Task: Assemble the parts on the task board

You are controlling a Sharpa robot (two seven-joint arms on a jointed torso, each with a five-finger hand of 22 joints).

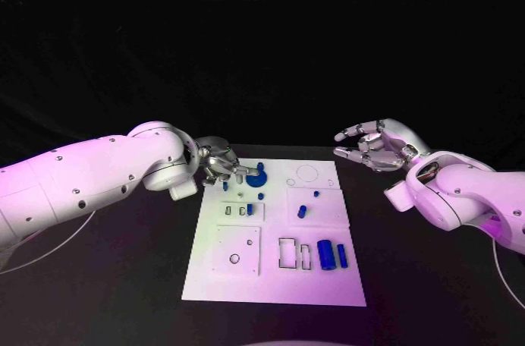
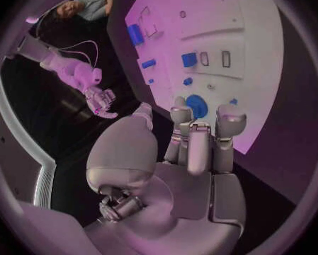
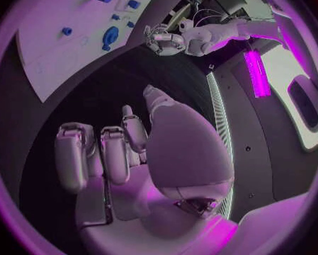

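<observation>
your left silver many-fingered hand (image 1: pixel 222 166) hovers over the far left corner of the white flat task board (image 1: pixel 219 274), fingers (image 2: pixel 199 147) loosely curled and apart, holding nothing, just beside the round blue disc part (image 1: pixel 256 180). your right silver hand (image 1: pixel 378 146) hangs above the black table (image 1: pixel 131 270) past the board's far right corner, well apart from it, fingers spread and empty. two blue cylinder parts (image 1: pixel 325 253) lie near the board's right edge.

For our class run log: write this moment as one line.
left hand: open, over task board far edge by round blue part | right hand: open, off board
</observation>
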